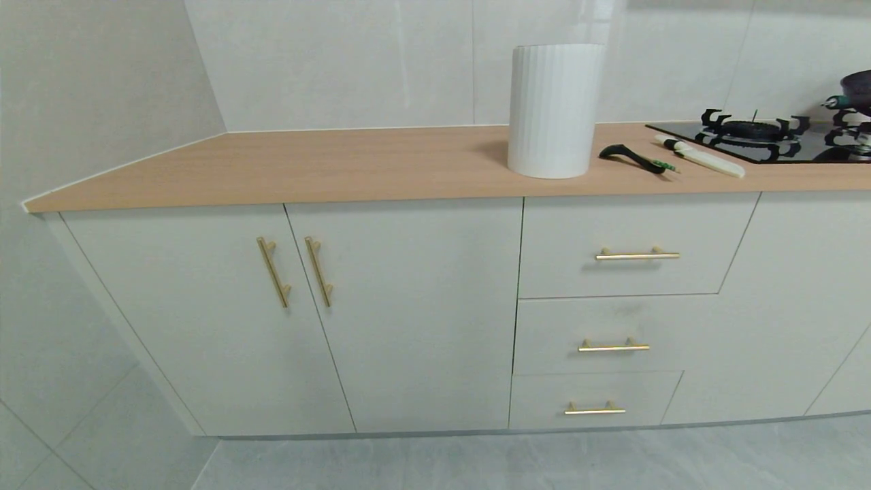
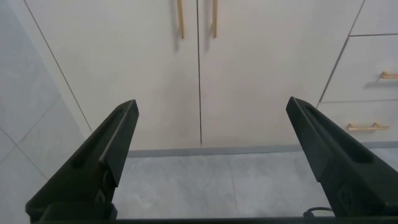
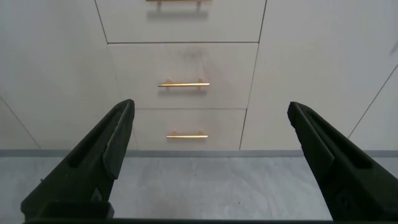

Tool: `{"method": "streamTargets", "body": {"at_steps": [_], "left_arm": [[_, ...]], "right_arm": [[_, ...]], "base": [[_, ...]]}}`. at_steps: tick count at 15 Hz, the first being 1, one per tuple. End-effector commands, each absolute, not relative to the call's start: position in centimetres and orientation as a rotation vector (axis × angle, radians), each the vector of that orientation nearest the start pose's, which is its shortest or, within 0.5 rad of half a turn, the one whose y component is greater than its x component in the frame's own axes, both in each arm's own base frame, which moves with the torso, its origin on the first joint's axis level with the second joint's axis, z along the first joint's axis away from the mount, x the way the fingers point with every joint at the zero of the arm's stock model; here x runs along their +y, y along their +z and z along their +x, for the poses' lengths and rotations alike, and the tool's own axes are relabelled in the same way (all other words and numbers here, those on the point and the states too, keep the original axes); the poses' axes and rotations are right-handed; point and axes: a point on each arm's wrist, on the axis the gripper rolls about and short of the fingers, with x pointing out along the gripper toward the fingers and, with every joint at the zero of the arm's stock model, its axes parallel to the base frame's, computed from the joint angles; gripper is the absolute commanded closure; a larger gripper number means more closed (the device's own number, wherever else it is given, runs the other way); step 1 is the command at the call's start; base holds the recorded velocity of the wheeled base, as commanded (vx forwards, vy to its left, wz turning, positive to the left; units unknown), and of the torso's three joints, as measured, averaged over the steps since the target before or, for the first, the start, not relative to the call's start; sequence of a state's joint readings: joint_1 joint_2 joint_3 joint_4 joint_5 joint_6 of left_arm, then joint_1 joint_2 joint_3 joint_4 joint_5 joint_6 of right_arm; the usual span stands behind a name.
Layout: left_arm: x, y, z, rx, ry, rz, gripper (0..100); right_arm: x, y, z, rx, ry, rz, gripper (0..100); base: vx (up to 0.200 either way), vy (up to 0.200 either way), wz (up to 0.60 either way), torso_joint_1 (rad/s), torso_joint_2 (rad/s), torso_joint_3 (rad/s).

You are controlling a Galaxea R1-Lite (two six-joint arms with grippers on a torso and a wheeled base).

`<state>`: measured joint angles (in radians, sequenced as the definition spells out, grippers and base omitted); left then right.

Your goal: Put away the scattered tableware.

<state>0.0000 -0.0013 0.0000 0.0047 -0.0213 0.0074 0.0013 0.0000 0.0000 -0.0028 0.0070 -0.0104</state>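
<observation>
Facing a run of pale cabinets under a wooden surface [image 1: 354,163]. Finding the left hand [image 2: 211,107] low before the double doors [image 2: 199,74], fingers [image 2: 112,143] spread wide apart, gripping nothing. Passing two upright gold handles [image 1: 273,271] at 9 o'clock of the head view, side by side across the door gap. Reaching a white ribbed container [image 1: 554,109], tall and upright, at 1 o'clock on the surface, near its front edge. Noting the scattered tableware just beside it toward 3 o'clock: a black-handled utensil [image 1: 633,158] lying flat, then a white knife-like piece [image 1: 701,155] near it, lying along the near edge of the gas hob [image 1: 755,133]. Catching a dark pot [image 1: 859,85] at the 2 o'clock edge, at the hob. Ending with the right hand [image 3: 211,107] low before the stacked drawers [image 3: 183,74], likewise spread wide apart and holding nothing.
</observation>
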Motion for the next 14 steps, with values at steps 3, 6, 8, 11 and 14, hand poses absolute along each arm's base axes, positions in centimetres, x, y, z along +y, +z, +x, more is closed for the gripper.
{"method": "streamTargets", "body": {"at_steps": [3, 6, 8, 11, 14], "left_arm": [[-0.05, 7.50, -2.28, 0.005, -0.021, 0.006, 0], [-0.05, 7.50, -2.28, 0.005, -0.021, 0.008, 0], [-0.05, 7.50, -2.28, 0.005, -0.021, 0.006, 0], [-0.05, 7.50, -2.28, 0.005, -0.021, 0.006, 0], [-0.05, 7.50, -2.28, 0.005, -0.021, 0.006, 0]], "right_arm": [[0.01, 7.58, -2.27, -0.002, 0.009, -0.012, 0], [0.02, 7.58, -2.27, -0.002, 0.012, -0.017, 0], [0.02, 7.58, -2.27, -0.002, 0.011, -0.015, 0], [0.02, 7.58, -2.27, -0.002, 0.012, -0.015, 0], [0.02, 7.89, -2.31, -0.008, 0.004, -0.031, 0]], "base": [[0.000, 0.000, 0.00, 0.000, 0.00, 0.000], [0.000, 0.000, 0.00, 0.000, 0.00, 0.000], [0.000, 0.000, 0.00, 0.000, 0.00, 0.000], [0.000, 0.000, 0.00, 0.000, 0.00, 0.000], [0.000, 0.000, 0.00, 0.000, 0.00, 0.000]]}}
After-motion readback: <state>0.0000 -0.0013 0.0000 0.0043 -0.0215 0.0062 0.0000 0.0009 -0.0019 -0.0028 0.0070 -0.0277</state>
